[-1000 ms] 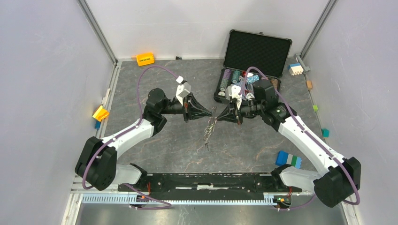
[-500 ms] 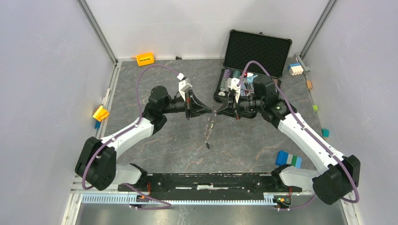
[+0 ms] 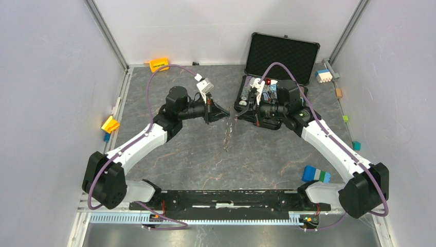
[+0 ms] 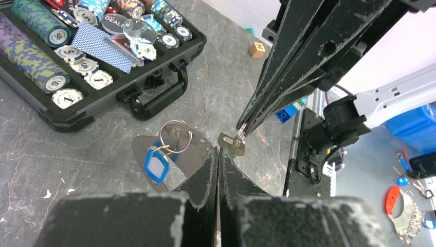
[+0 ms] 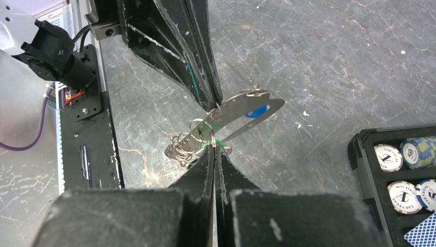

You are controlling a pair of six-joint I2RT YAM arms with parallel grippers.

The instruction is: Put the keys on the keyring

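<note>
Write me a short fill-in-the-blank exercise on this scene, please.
The left gripper and the right gripper both have their jaws ___.
The right gripper pinches a small silver ___.
The keyring carries a ___ tag.
The poker chip case stands with its lid ___.
Missing words: shut; key; blue; open.

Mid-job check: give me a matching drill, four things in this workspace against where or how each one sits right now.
Things:
1. keyring
2. poker chip case
3. orange block
4. blue-and-green block

Places or states:
a. far left corner, by the back wall
b. open, lid raised
c. near the right arm's base
d. pinched between left gripper and right gripper, both with jaws shut

Pairs: 1-d, 2-b, 3-a, 4-c
</note>
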